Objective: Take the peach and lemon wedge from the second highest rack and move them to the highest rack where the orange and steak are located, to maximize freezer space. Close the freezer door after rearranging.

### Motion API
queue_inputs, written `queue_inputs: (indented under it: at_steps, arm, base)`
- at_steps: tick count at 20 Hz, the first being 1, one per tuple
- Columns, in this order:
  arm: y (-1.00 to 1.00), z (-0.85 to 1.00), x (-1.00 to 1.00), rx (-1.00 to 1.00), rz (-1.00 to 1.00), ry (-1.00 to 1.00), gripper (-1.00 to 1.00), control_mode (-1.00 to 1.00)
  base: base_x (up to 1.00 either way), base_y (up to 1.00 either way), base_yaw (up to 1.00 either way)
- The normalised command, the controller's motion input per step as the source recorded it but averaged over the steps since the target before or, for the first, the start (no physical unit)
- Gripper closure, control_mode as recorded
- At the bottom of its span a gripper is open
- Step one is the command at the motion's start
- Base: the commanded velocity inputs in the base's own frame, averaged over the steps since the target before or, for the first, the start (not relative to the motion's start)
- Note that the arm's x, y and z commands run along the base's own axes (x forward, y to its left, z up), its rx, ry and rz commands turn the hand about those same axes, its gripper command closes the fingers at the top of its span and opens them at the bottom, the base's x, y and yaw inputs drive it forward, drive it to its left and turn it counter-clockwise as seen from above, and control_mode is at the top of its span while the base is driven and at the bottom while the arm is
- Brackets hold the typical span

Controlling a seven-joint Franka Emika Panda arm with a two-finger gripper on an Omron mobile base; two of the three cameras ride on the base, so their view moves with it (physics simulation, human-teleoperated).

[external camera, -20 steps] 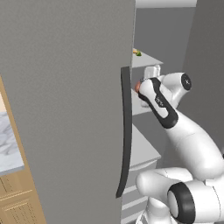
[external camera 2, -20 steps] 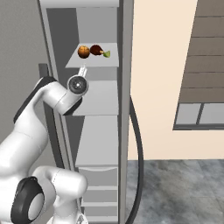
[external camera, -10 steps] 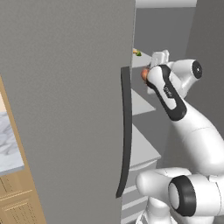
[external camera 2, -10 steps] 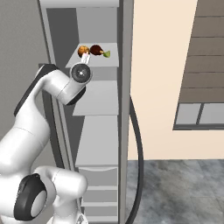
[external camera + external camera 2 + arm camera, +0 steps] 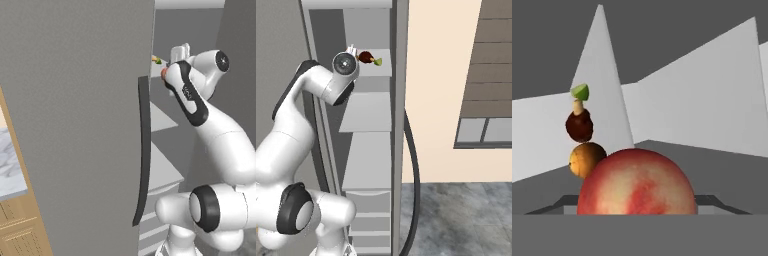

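In the hand view the reddish peach (image 5: 637, 182) bulges close at the bottom, with my gripper shut on it and the fingertips hidden behind it. Beyond it lie the orange (image 5: 586, 159), the dark steak (image 5: 579, 125) and the yellow-green lemon wedge (image 5: 580, 91) in a row. From the right base view, the steak (image 5: 366, 56) and lemon wedge (image 5: 377, 61) rest on the highest rack (image 5: 381, 69), and my gripper (image 5: 351, 50) is at that rack's near left edge. A sliver of the peach (image 5: 163, 74) shows past the open freezer door (image 5: 75, 125).
The door's curved dark handle (image 5: 143, 150) hangs just left of my arm. The second rack (image 5: 368, 112) is bare, with another shelf (image 5: 368, 160) and drawers (image 5: 371, 205) beneath it. A beige wall (image 5: 441, 75) stands right of the freezer.
My arm has lifted the peach from the second rack's height up to the level of the highest rack and moved it inward toward the steak.
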Motion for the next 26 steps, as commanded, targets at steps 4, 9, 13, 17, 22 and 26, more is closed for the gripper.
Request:
queue_inputs:
  at_steps: [4,9,13,17,22,26]
  arm:
    - [0.0,0.09,0.24,-0.09,0.0,0.0,1.0,-1.0]
    - [0.0,0.0,0.37,-0.01,0.0,0.0,1.0,-1.0]
    - [0.0,0.0,0.46,-0.01,0.0,0.0,1.0,-1.0]
    - [0.0,0.0,0.46,-0.06,0.0,0.0,1.0,-1.0]
    - [0.02,0.0,0.49,-0.14,0.0,0.05,1.0,-1.0]
    - [0.05,0.0,0.52,-0.18,0.05,0.15,1.0,-1.0]
  base:
    - [0.0,0.0,0.0]
    - [0.0,0.0,0.0]
    - [0.0,0.0,0.0]
    - [0.0,0.0,0.0]
    - [0.0,0.0,0.0]
    - [0.0,0.0,0.0]
